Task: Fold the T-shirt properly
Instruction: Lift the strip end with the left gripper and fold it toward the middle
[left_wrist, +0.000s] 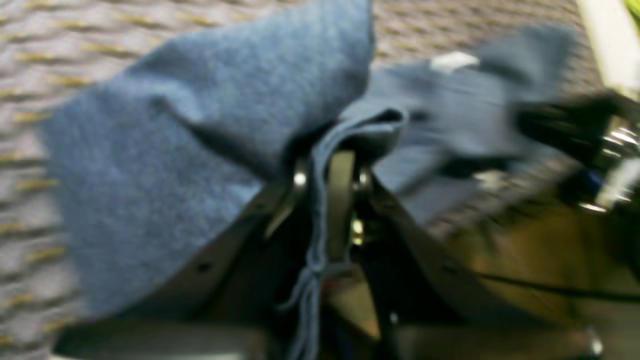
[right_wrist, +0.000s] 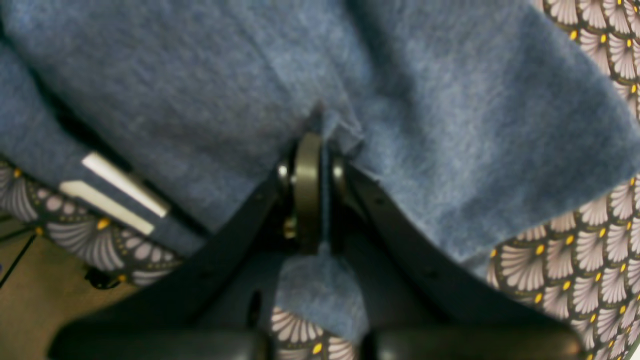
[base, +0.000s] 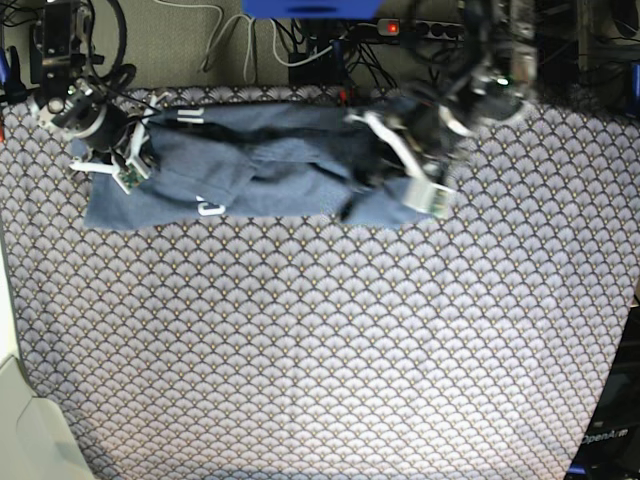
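scallop-patterned table covering (base: 320, 350); cables (base: 300, 45) behind

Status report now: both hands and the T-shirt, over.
Left hand shut on T-shirt. Right hand shut on it too. Nothing in the way.

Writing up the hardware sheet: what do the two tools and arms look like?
Both tools are matte black, with two flat arms tapering in a V to rounded pads fixed by silver screws: left tool, right tool. From the base view, the arms are black with silver and white parts; thin black cables run nearby.
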